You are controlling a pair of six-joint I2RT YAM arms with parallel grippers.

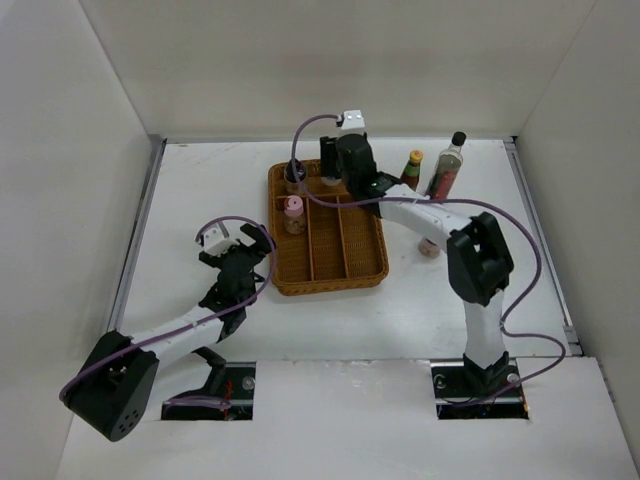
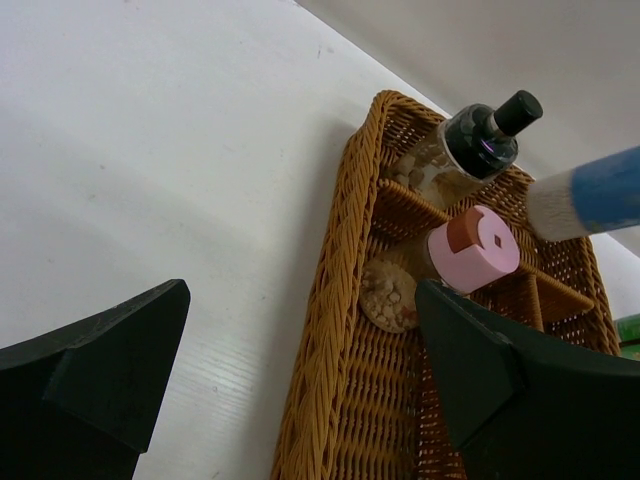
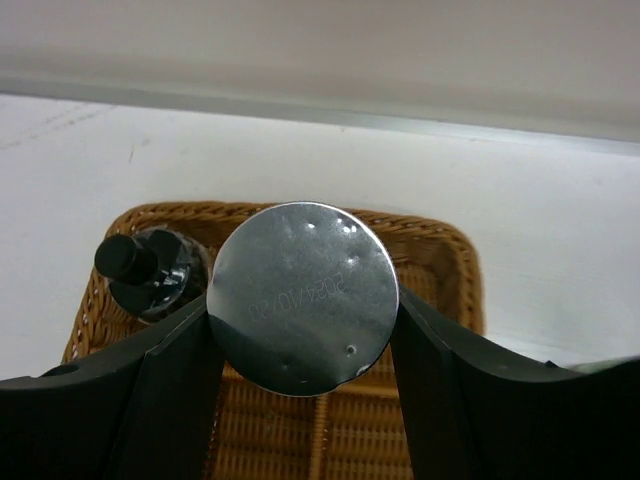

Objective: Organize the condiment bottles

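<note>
My right gripper (image 1: pixel 333 168) is shut on a round container whose silver metal base (image 3: pixel 302 297) faces the wrist camera. It holds it over the far end of the wicker tray (image 1: pixel 362 255). In the left wrist view this container (image 2: pixel 590 195) looks blue with a white end. The pink-capped bottle (image 1: pixel 293 208) (image 2: pixel 473 250) and the black-capped bottle (image 1: pixel 293 176) (image 2: pixel 470 140) (image 3: pixel 150 270) stand in the tray's left compartments. The yellow-capped green bottle (image 1: pixel 412 168) and the tall clear bottle (image 1: pixel 447 165) stand right of the tray. My left gripper (image 1: pixel 243 243) (image 2: pixel 300 320) is open and empty, left of the tray.
A short jar (image 1: pixel 429 246) stands on the table by the right arm, partly hidden. The tray's rim (image 2: pixel 330 330) lies just right of my left fingers. White walls close in the table on three sides.
</note>
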